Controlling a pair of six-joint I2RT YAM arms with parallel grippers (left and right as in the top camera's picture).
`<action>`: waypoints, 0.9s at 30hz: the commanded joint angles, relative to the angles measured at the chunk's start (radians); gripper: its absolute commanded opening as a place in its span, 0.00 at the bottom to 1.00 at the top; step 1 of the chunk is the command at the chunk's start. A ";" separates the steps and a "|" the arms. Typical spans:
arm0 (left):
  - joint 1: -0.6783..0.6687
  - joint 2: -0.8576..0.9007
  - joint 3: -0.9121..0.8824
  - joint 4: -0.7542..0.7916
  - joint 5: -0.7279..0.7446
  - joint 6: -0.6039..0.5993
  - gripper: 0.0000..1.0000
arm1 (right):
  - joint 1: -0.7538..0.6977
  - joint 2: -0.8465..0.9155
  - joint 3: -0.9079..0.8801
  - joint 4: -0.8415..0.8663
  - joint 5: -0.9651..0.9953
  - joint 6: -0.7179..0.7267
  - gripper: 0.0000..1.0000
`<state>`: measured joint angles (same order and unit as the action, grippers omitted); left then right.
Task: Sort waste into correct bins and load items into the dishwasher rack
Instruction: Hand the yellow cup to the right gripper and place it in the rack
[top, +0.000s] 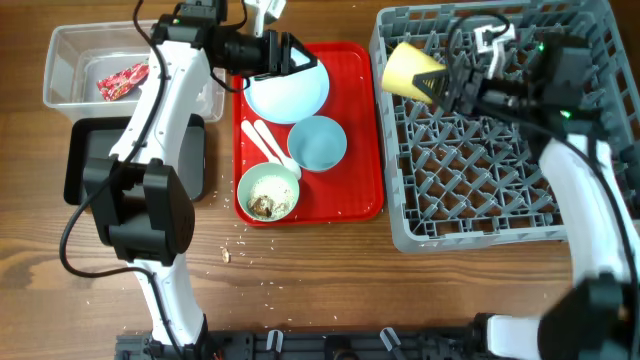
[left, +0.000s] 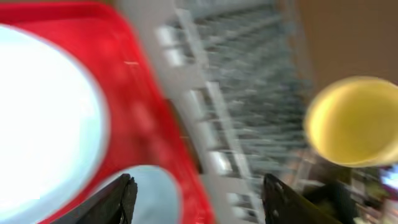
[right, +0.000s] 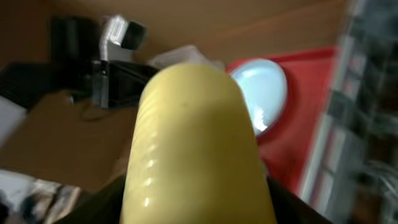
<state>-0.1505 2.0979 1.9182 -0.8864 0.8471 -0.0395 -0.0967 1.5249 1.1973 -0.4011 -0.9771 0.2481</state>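
1. Right gripper (top: 443, 86): clamped on the yellow cup (top: 408, 72), at the 10 o'clock corner of the dishwasher rack (top: 470, 238).
2. The cup lies sideways, its axis 9-to-3 o'clock, mouth towards 9; needs turning mouth-down.
3. Left gripper (left: 196, 208): jaws spread, holding nothing, above the pale blue plate (top: 290, 92).

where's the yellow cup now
Overhead, the yellow cup is held by the right arm's fingers above the dishwasher rack's top-left corner, right of the red tray.

Cup (top: 410, 72) seemingly over rack (top: 480, 170), tray (top: 360, 180) leftward.
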 joint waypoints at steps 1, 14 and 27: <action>-0.003 -0.022 0.014 0.012 -0.301 0.009 0.67 | 0.038 -0.175 0.024 -0.243 0.513 -0.076 0.39; -0.003 -0.022 0.014 0.015 -0.463 0.009 0.70 | 0.264 -0.127 0.134 -1.010 0.903 0.134 0.38; -0.003 -0.022 0.014 -0.023 -0.463 0.009 0.73 | 0.327 0.098 0.134 -0.934 0.894 0.093 0.75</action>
<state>-0.1513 2.0979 1.9182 -0.9024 0.3893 -0.0395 0.2035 1.6012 1.3117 -1.3724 -0.0811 0.3553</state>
